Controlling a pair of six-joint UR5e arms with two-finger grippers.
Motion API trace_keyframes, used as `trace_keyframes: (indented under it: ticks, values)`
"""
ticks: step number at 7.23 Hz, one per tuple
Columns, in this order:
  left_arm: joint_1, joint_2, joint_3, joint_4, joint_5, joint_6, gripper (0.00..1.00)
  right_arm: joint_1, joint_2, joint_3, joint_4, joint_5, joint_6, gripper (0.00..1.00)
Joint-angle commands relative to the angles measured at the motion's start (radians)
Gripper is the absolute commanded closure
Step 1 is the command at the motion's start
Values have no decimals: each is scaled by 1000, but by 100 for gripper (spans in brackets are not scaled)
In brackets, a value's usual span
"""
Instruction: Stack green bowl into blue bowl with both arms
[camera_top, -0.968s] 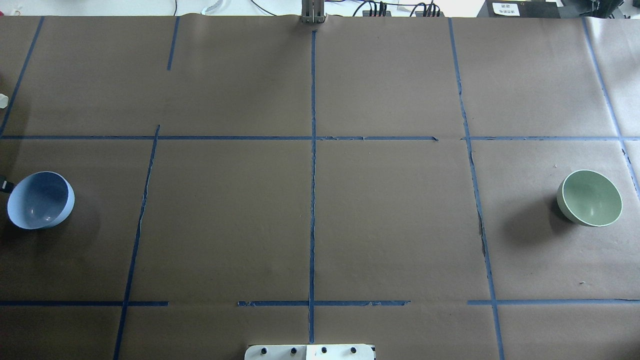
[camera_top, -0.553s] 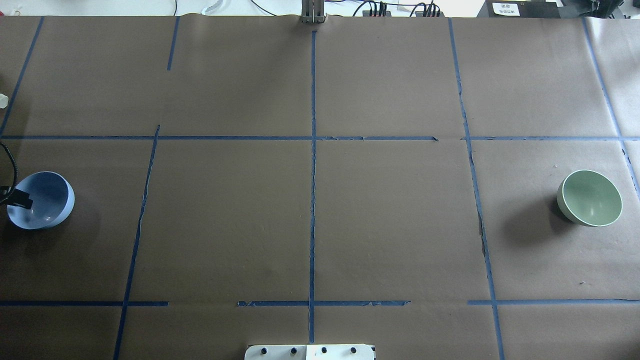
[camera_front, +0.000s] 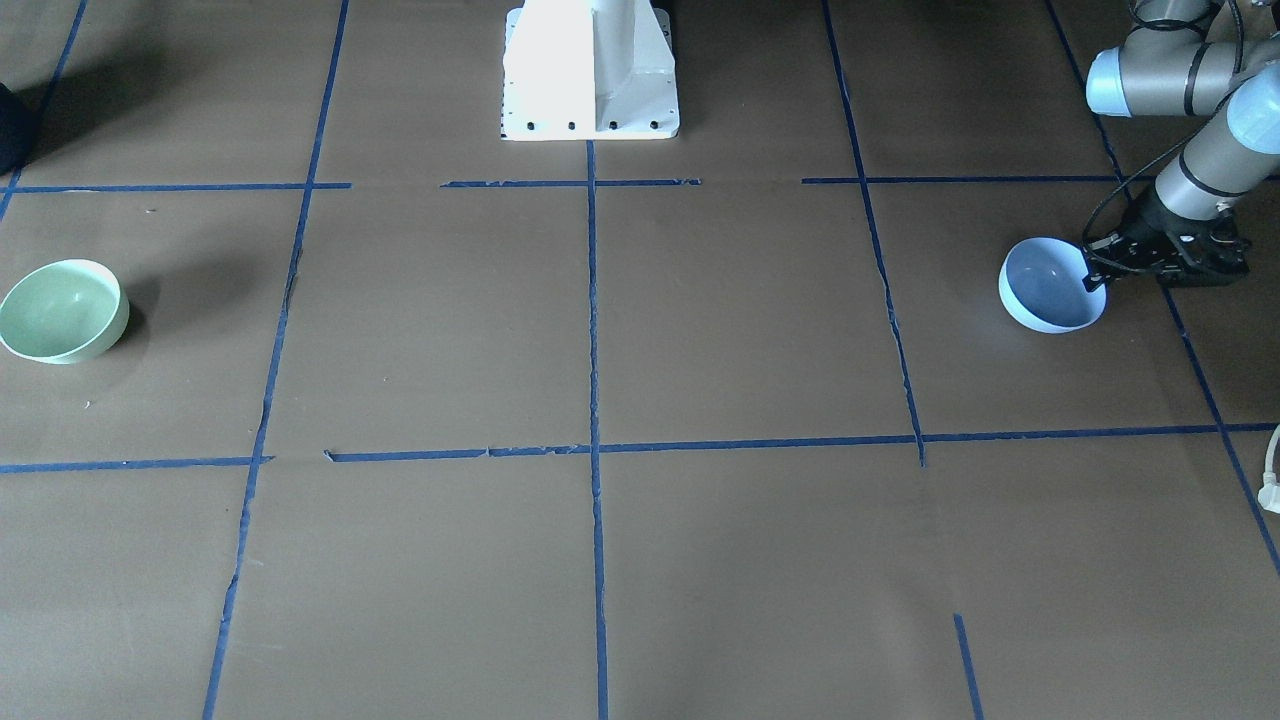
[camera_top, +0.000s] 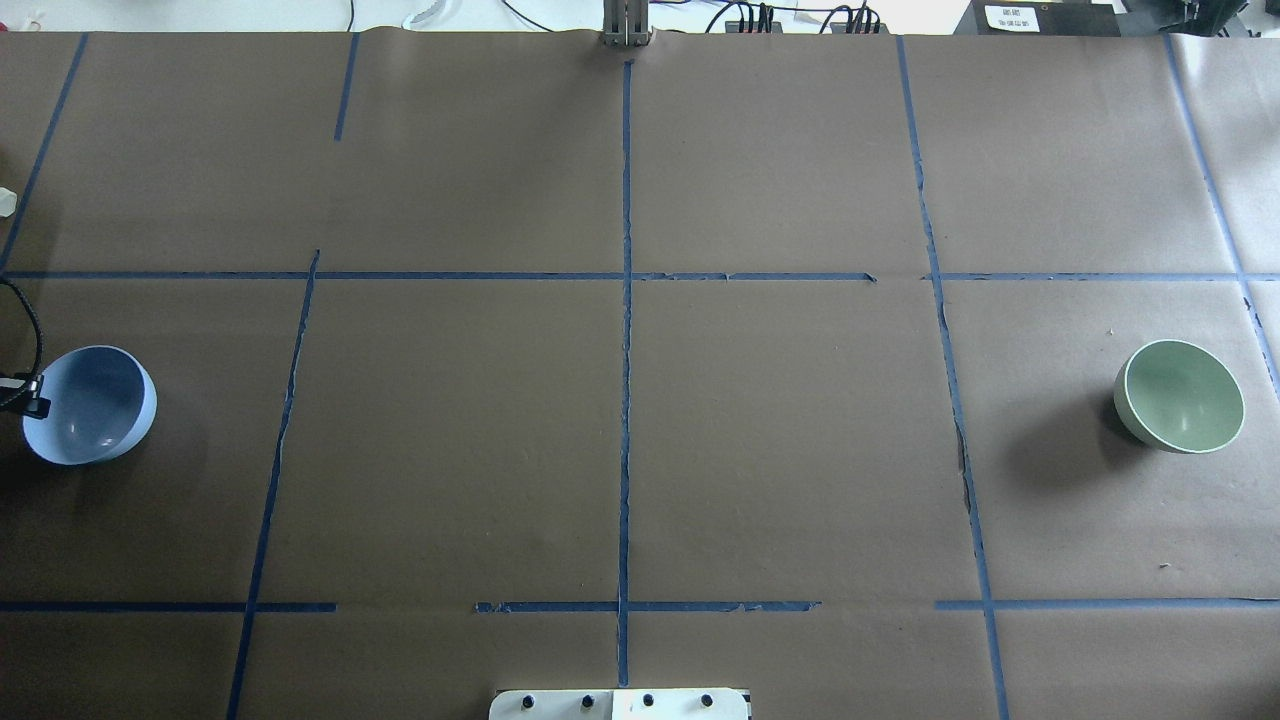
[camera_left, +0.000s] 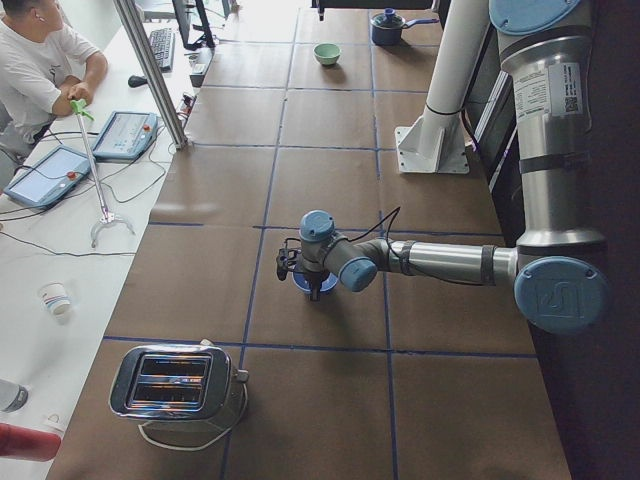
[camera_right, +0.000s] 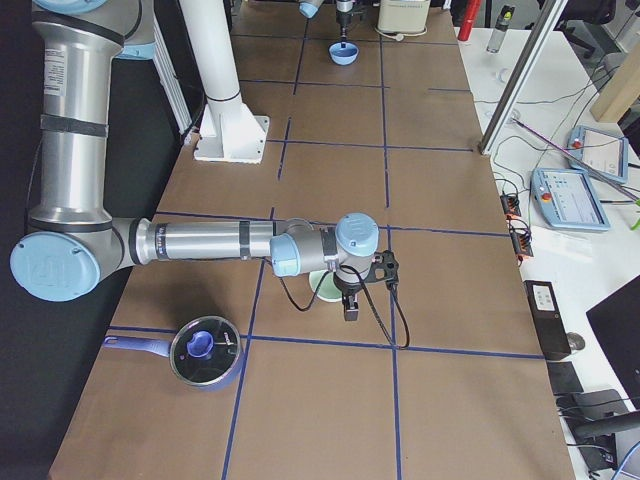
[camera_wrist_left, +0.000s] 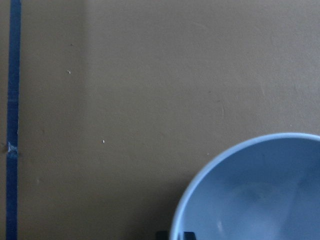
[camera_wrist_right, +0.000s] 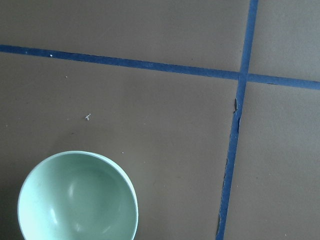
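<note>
1. The blue bowl (camera_front: 1050, 285) sits on the brown-papered bench (camera_front: 600, 350), far out to the left of the white pedestal (camera_front: 590, 70).
2. The left hand (camera_front: 1095, 272) is clamped on that bowl's rim, on the side away from the pedestal.
3. The green bowl (camera_front: 62, 310) stands upright far to the pedestal's right.
4. The right hand (camera_right: 351, 312) hangs just beside it; I cannot tell whether its fingers are apart or together.
</note>
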Motion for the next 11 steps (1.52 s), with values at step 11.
trace_keyframes:
  ticks: [11]
  values:
    - [476,-939,178,470,236,-792,100,-2,1,0,-1,3,0,0]
